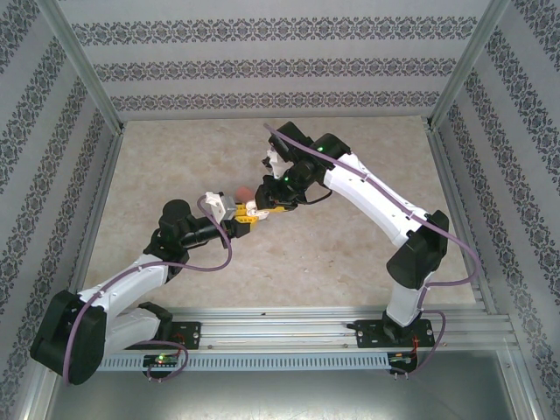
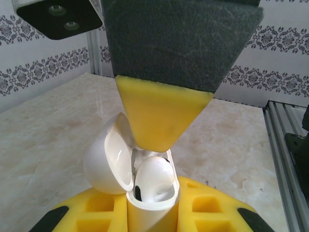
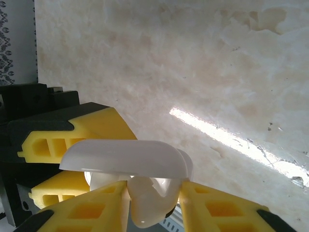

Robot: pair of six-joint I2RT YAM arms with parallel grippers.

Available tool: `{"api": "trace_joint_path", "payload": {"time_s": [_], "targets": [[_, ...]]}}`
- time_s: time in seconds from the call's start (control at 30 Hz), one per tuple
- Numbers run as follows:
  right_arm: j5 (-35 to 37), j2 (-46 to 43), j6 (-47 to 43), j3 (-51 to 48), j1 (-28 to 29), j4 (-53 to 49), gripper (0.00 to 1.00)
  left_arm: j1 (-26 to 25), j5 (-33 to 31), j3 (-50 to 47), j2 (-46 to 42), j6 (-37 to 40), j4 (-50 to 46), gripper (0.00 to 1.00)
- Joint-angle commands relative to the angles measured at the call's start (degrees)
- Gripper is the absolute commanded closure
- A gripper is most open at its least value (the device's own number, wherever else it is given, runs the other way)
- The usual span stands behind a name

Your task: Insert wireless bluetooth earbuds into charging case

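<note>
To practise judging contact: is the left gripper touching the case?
Touching. The left wrist view shows the white case wedged between the left gripper's two yellow fingers, with no gap on either side.

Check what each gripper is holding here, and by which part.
The left gripper clamps the white charging case by its lower body, lid open. The right gripper flanks a white earbud at the case's mouth; whether it grips it cannot be told.

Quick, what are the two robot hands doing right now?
Left gripper: shut on the open white plastic charging case.
Right gripper: jaws either side of a small white earbud; grip cannot be told.
</note>
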Motion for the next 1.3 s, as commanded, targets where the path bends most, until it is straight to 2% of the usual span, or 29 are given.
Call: {"api": "trace_joint_path", "payload": {"time_s": [0.0, 0.37, 0.6, 0.93, 1.03, 1.27], "targets": [[4.24, 0.85, 0.11, 0.58, 0.13, 0.51, 0.65, -1.21, 2.33, 0.32, -2.24, -0.68, 4.86, 1.0], [4.81, -0.5, -0.31, 0.66, 0.34, 2.39, 0.59, -1.29, 1.94, 0.23, -2.34, -0.9, 4.69, 1.0], [6.86, -4.18, -2.03, 0.89, 0.58, 3.86, 0.54, -1.29, 1.62, 0.38, -2.33, -2.0, 4.24, 1.0], [5.82, -10.03, -2.43, -3.63, 0.57, 9.41, 0.52, -1.24, 0.48, 1.14, -2.32, -3.63, 2.67, 1.0], [4.68, -13.43, -1.69, -8.22, 0.6, 14.23, 0.56, -1.12, 0.01, 1.82, -1.93, -5.67, 1.79, 1.0], [2.64, -19.92, 0.66, -18.83, 0.63, 22.23, 0.74, -0.42, 1.77, 2.57, -0.08, -14.3, 7.81, 1.0]]}}
